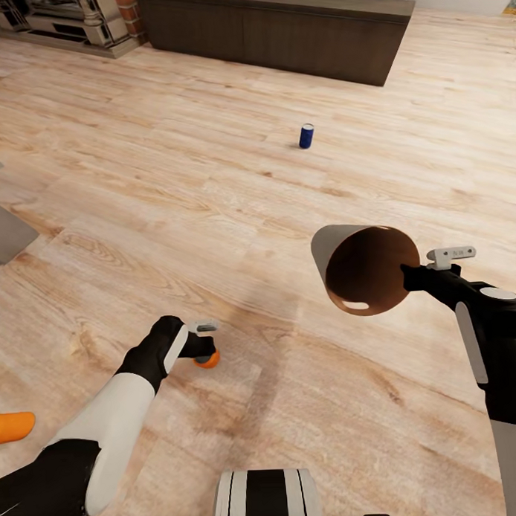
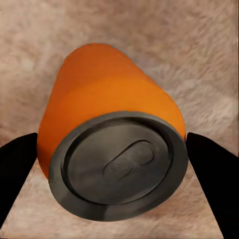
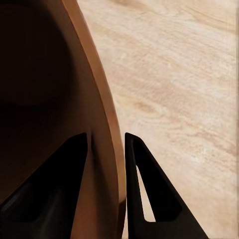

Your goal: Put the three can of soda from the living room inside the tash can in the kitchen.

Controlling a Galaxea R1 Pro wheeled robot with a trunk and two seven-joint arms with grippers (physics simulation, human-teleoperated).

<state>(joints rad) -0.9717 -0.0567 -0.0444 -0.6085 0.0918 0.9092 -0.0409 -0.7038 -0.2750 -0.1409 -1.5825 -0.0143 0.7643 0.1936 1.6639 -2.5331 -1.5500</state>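
Near left: your left gripper (image 1: 206,341) clamps an orange can (image 1: 209,359), mostly hidden. Another orange can (image 1: 12,426) is cut off. Right: your right gripper (image 1: 409,276) pinches the trash can (image 1: 362,268) rim. Farther: blue can (image 1: 306,136) upright on wood floor (image 1: 173,179); dark cabinet (image 1: 280,30) beyond.

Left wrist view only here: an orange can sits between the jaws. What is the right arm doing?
Observer: The right gripper holds the bin by its rim, mouth turned toward the robot.
Reviewer: Any other cans?
Observer: A blue can stands on the floor ahead, short of the dark cabinet.
Reviewer: And a third, besides this orange can?
Observer: A second orange can lies at the head view's left edge, left of the left arm.
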